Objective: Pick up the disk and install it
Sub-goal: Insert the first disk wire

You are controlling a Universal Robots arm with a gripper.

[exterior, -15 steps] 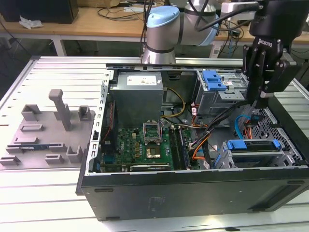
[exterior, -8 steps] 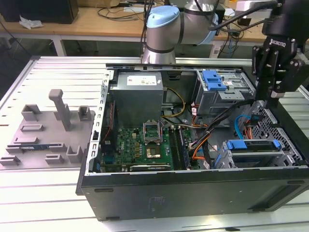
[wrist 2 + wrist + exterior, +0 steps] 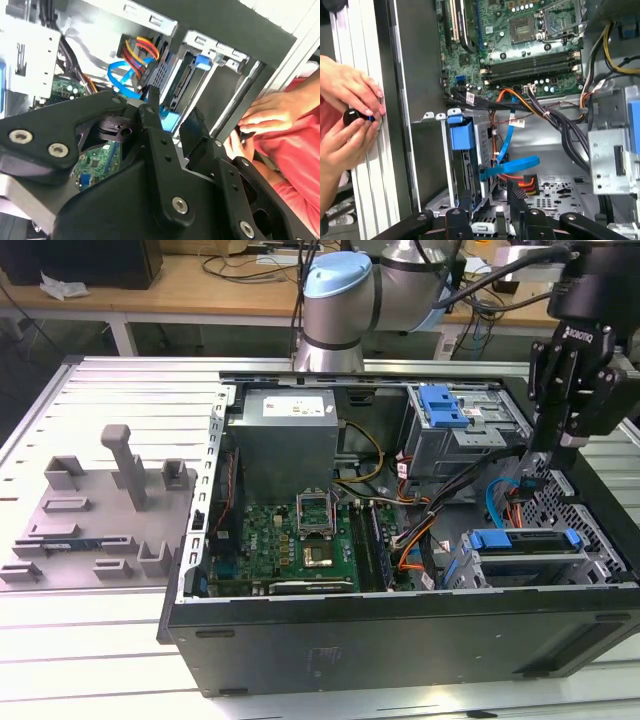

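There was one robot arm [image 3: 340, 290], one gripper [image 3: 545, 450], one open computer case [image 3: 400, 640], one green board [image 3: 290, 535], one grey power box [image 3: 285, 435], one disk [image 3: 525, 545] in a blue frame, and two hands [image 3: 350, 90].

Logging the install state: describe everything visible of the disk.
The disk is a flat, grey-silver, metal-looking slab in a bright blue plastic carrier frame, with a dark upper edge and blue tabs at both ends. It sits level inside the metal drive cage of the open computer case, on the exterior view's right, beside blue and orange cables. The open gripper hangs above it without touching.
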